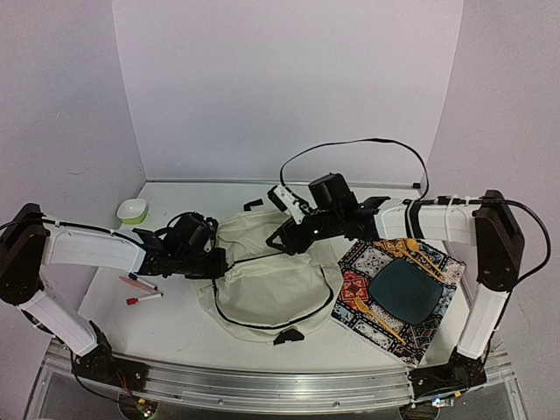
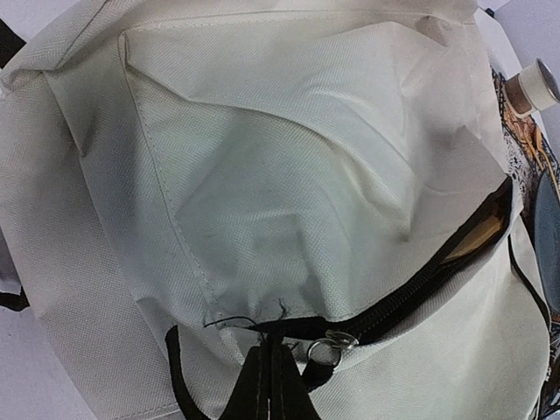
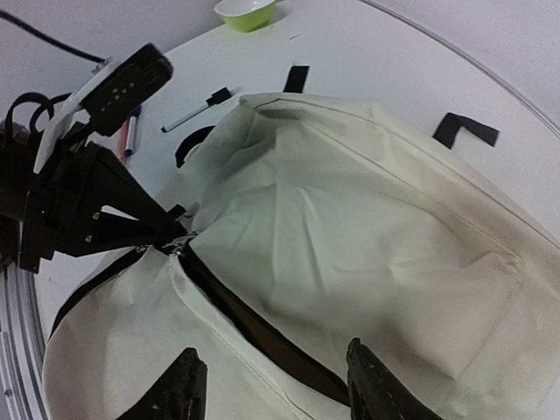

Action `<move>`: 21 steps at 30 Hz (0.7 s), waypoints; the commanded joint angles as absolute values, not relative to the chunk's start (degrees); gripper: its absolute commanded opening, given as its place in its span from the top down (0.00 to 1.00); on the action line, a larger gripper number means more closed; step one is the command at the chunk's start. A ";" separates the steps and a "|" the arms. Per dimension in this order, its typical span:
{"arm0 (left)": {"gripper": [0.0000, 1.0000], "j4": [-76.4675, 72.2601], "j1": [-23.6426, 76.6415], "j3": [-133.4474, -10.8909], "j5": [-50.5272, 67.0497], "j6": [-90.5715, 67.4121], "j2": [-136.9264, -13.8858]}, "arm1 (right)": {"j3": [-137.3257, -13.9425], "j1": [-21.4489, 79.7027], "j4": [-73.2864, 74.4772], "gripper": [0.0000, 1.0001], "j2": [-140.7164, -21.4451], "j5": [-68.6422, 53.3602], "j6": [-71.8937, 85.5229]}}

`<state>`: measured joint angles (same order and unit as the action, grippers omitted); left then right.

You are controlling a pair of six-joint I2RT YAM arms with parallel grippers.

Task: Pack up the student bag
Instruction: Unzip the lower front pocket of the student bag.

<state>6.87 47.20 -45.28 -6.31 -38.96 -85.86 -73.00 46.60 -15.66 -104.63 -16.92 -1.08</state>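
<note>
While the left gripper (image 3: 171,238) pinches the bag (image 1: 267,284), at the middle of the table (image 1: 184,328), by its part-open zip (image 2: 411,289), the right gripper (image 3: 273,372) hangs spread and empty over that zip. Three pens (image 1: 144,298) lie outside it; packing looks unfinished, contents unseen.

The left tool (image 1: 216,260) touches the student bag (image 1: 271,293), the right tool (image 1: 278,239) over it.
</note>
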 commanded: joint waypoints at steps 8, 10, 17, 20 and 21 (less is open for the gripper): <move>1.00 6.86 46.55 -44.24 -7.90 -38.41 -82.79 | -79.48 50.79 -10.30 0.46 -111.52 -20.77 -6.01; 1.00 6.86 46.35 -44.18 -8.05 -38.29 -82.35 | -78.97 51.12 -10.10 0.46 -111.81 -20.82 -6.06; 1.00 7.06 45.53 -44.42 -8.53 -37.65 -80.20 | -76.00 52.00 -9.82 0.47 -112.47 -20.13 -5.77; 1.00 7.43 45.01 -44.74 -9.03 -37.12 -79.00 | -74.62 52.28 -9.76 0.49 -112.33 -19.39 -5.68; 1.00 7.64 44.85 -44.92 -9.30 -36.84 -78.55 | -74.17 52.33 -9.76 0.50 -112.32 -19.06 -5.59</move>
